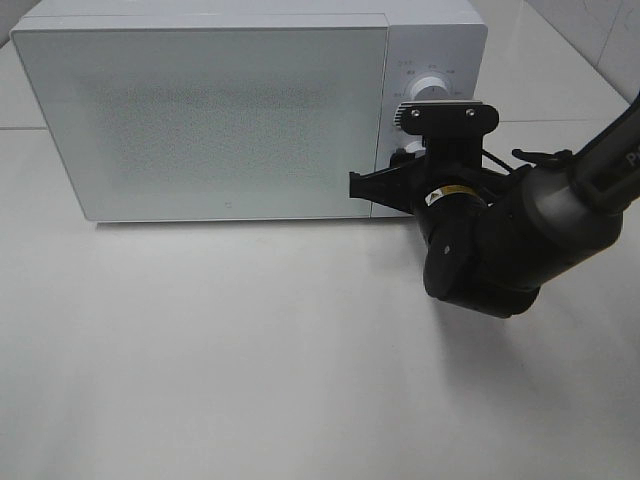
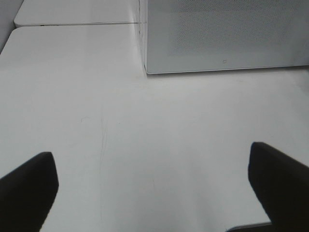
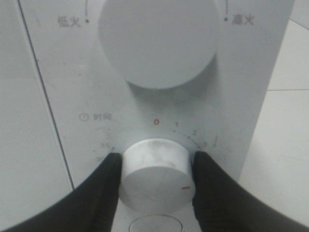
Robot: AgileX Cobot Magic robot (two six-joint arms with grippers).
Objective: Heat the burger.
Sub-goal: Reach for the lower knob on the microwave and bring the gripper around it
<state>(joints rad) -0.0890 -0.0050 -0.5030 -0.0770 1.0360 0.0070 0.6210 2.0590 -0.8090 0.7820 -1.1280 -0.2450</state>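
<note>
Burger is in none of the views; with the microwave (image 1: 200,110) door (image 1: 200,100) closed flat across the upper left of the exterior high frame, it is most likely inside, though nothing here proves it. The step in hand looks like setting the time.

The right gripper (image 3: 155,169) pinches the timer knob (image 3: 155,174), one finger (image 3: 104,193) on each side of its rim, on the control panel at the upper right of centre in the exterior high frame. The larger power knob (image 3: 157,41) above it is untouched. The knob's red mark (image 3: 185,187) seems to lie round past the printed 0 and the low numerals, though the angle makes the exact setting hard to read.

To do this well, the wrist should turn about the knob's own axis, so the pads roll with it and do not slide off the smooth white rim. The squeeze should be even and the push light, so the oven does not shift on the table (image 1: 250,380). A short time should be enough, I judge.

The left gripper (image 2: 154,188) hangs spread wide over bare table before the oven, holding nothing.
</note>
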